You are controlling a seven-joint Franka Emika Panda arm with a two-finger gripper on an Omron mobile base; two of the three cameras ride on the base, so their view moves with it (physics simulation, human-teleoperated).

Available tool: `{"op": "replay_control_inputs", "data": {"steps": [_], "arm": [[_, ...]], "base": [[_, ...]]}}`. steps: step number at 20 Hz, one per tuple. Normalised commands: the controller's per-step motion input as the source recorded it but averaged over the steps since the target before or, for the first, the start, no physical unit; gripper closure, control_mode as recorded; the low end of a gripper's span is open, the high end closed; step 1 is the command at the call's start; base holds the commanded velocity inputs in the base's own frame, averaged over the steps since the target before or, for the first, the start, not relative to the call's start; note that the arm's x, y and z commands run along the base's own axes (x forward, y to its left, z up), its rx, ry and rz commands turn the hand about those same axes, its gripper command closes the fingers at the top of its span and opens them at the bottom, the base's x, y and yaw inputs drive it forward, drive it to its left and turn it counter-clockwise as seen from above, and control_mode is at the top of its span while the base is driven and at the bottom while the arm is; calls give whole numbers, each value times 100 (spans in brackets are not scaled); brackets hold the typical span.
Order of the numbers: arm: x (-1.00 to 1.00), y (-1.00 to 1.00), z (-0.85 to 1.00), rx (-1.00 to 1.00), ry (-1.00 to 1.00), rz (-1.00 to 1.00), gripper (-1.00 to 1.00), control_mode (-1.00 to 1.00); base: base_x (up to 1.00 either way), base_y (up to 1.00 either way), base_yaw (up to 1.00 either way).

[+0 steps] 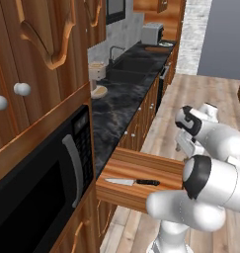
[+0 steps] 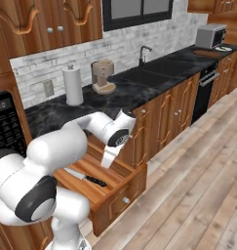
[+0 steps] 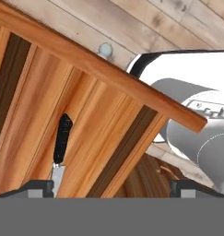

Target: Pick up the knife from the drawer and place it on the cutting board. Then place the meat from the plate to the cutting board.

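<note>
Hand view – one knife (image 3: pixel 62 140) | one drawer (image 3: pixel 109 120) | jaws wide apart, holding nothing

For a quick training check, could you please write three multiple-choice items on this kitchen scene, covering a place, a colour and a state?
1. Where does the knife lie?
A. on the counter
B. on the drawer floor
C. in the sink

2. What colour is the knife's handle?
A. black
B. red
C. white

3. How does the gripper stand?
A. shut on the knife
B. open above the drawer
C. shut and empty

Answers: 1 B, it rests flat on the wood floor; 2 A, dark against the silver blade; 3 B, the fingertips stand wide apart in the hand view.
</note>
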Motion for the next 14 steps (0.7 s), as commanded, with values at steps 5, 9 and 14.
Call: {"op": "replay_control_inputs", "data": {"steps": [5, 9, 14], "arm": [[0, 24, -31, 0, 0, 2, -100, -100], [0, 34, -42, -3, 0, 4, -100, -100], [0, 42, -41, -6, 0, 5, -100, -100]], "base": [[0, 0, 0], [0, 0, 0], [0, 0, 0]]}}
